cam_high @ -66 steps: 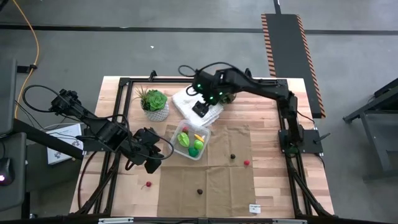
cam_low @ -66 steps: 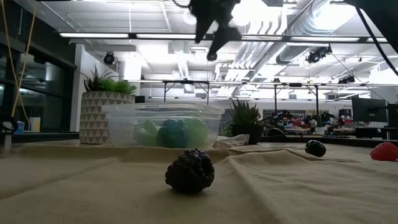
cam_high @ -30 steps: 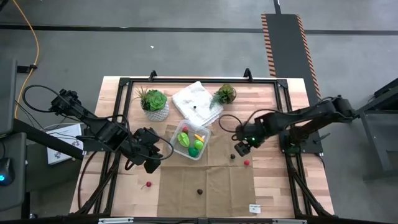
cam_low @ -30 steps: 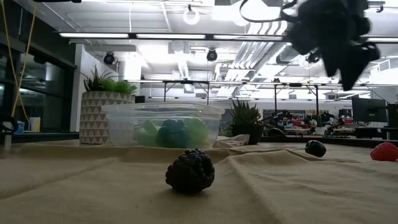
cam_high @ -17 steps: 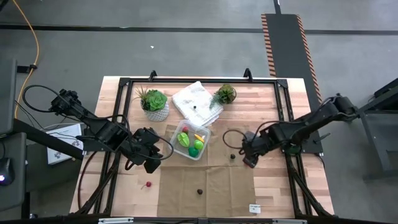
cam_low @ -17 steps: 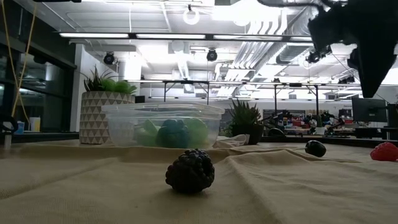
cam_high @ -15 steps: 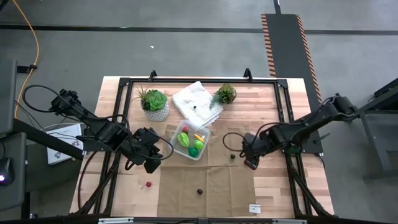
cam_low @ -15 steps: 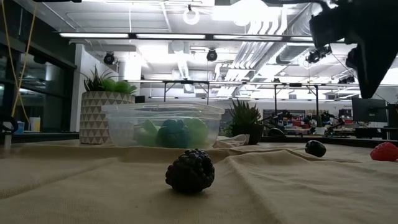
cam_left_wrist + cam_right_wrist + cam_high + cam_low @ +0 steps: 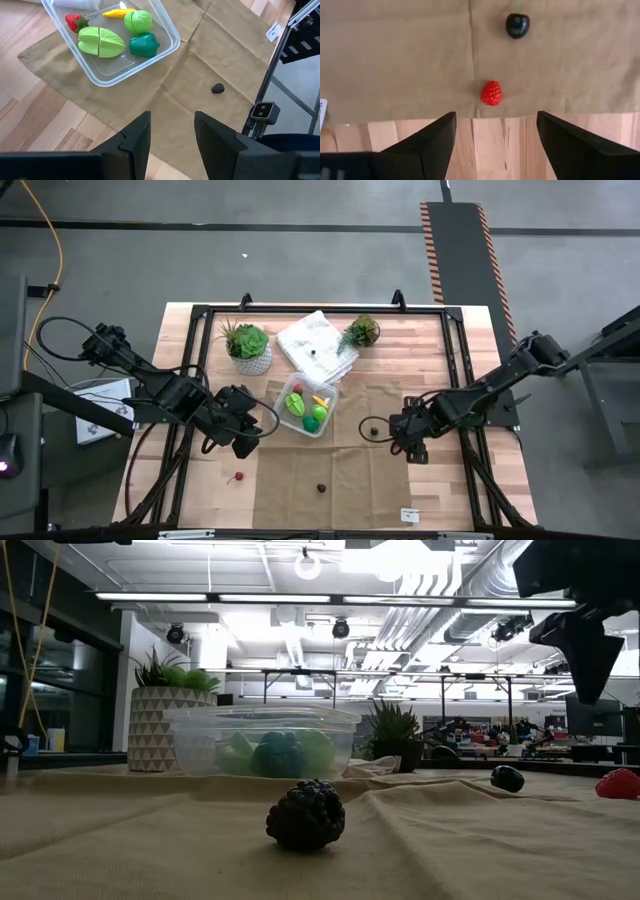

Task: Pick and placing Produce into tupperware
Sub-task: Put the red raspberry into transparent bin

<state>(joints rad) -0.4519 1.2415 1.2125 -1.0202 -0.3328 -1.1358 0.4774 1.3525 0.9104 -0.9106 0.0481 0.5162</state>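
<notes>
The right hand (image 9: 404,446) hangs wide open and empty over the red raspberry (image 9: 491,93), well away from the tupperware (image 9: 309,404) on the desk (image 9: 430,350). The left hand (image 9: 247,442) waits just beside the tupperware, parted, holding nothing. Green produce (image 9: 101,41) lies inside it.

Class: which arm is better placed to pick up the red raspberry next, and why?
Right. The right gripper hangs open directly over the red raspberry; the left gripper waits beyond the tupperware.
</notes>
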